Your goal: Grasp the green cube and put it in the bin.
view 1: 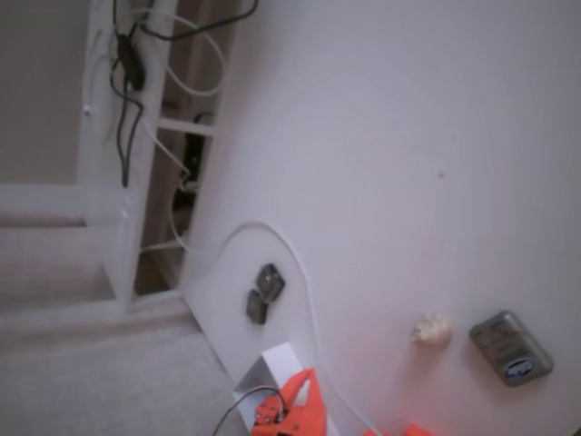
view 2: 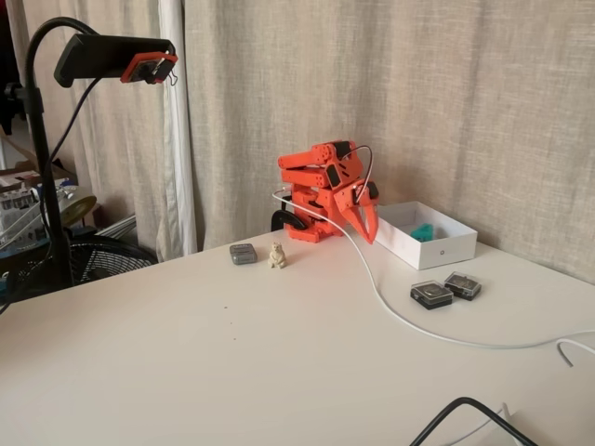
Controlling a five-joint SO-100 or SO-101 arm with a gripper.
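The green cube [view 2: 423,232] lies inside the white bin [view 2: 437,251], which stands on the table to the right of the arm in a fixed view. The orange arm is folded back on its base. Its gripper [view 2: 371,234] points down just left of the bin's near corner; the jaws look shut with nothing between them. In a fixed view from above, only a corner of the bin [view 1: 270,371] shows at the bottom edge, with the gripper [view 1: 307,380] beside it. The cube is hidden there.
Two small dark grey boxes [view 2: 446,291] sit in front of the bin, with a white cable [view 2: 390,311] curving past them. A grey device with a blue label [view 2: 243,253] and a small beige figurine [view 2: 276,255] stand left of the arm. A camera stand [view 2: 46,186] rises at the left.
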